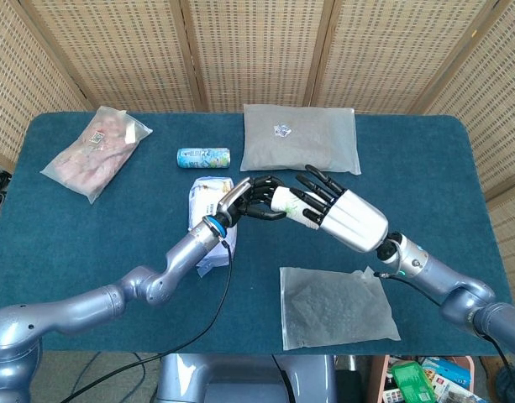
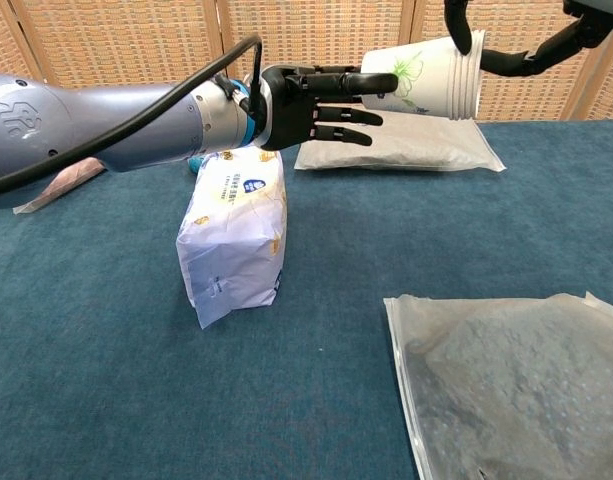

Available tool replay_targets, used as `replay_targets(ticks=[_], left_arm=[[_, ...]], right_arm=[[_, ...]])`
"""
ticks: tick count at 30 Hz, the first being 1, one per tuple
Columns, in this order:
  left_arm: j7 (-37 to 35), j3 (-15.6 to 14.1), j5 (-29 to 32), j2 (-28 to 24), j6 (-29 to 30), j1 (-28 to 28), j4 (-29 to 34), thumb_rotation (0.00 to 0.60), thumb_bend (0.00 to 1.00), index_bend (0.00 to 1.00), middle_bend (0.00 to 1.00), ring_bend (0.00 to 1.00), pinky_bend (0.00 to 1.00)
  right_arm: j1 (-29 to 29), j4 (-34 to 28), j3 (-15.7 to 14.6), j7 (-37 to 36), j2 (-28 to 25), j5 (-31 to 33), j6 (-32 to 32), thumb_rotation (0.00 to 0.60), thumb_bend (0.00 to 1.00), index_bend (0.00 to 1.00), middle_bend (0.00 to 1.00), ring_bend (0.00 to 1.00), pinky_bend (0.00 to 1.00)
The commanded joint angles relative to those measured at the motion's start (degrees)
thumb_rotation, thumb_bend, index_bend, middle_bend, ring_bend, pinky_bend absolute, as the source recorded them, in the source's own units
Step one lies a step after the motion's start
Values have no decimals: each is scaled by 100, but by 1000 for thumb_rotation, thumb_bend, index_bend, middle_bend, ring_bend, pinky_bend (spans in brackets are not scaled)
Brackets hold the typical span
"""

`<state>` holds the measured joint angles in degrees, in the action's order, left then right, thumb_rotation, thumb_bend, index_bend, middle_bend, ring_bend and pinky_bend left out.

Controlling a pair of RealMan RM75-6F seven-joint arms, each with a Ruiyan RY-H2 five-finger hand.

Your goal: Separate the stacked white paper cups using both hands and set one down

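The stacked white paper cups [image 1: 291,204] [image 2: 426,78] lie sideways in the air above the table's middle, with the narrow end toward my left hand. My right hand [image 1: 345,217] [image 2: 516,60] grips the stack near its rims. My left hand [image 1: 255,198] [image 2: 311,105] reaches in from the left with its fingers curved around the narrow end. Its thumb and fingers [image 2: 371,78] grip the cups there. The cups remain nested.
Under my left hand stands a white tissue pack [image 1: 208,201] [image 2: 234,235]. A grey bag [image 1: 301,138], a small blue can [image 1: 203,156] and a pink packet [image 1: 96,151] lie at the back. A clear plastic bag [image 1: 334,306] [image 2: 516,385] lies front right on the blue table [image 1: 89,235].
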<state>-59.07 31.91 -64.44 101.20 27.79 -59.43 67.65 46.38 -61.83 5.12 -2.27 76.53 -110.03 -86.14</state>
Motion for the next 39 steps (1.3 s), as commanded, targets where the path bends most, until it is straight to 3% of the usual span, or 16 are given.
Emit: replay_targets(ticks=[1, 16, 25, 33, 39], left_arm=[[0, 3, -4, 1, -4, 1, -3, 600, 231, 472, 478, 431, 462], [-64, 36, 16, -75, -8, 117, -33, 600, 234, 472, 478, 431, 462], [-234, 55, -115, -450, 59, 438, 71, 600, 235, 473, 478, 431, 462], [-363, -18, -508, -1249, 304, 998, 510, 600, 237, 472, 478, 431, 461], [140, -488, -1335, -2168, 729, 1430, 804, 600, 246, 472, 478, 431, 462]], right_arm=[[0, 5, -10, 8, -4, 1, -15, 600, 602, 644, 327, 151, 31], [-168, 282, -133, -35, -117, -14, -337, 600, 604, 645, 337, 157, 40], [-468, 546, -313, -87, -355, -50, -667, 600, 604, 645, 341, 161, 40], [-730, 697, -471, -40, -425, -26, -763, 600, 604, 645, 343, 163, 40], [-750, 941, -630, 70, -356, -85, -521, 600, 604, 645, 343, 164, 40]])
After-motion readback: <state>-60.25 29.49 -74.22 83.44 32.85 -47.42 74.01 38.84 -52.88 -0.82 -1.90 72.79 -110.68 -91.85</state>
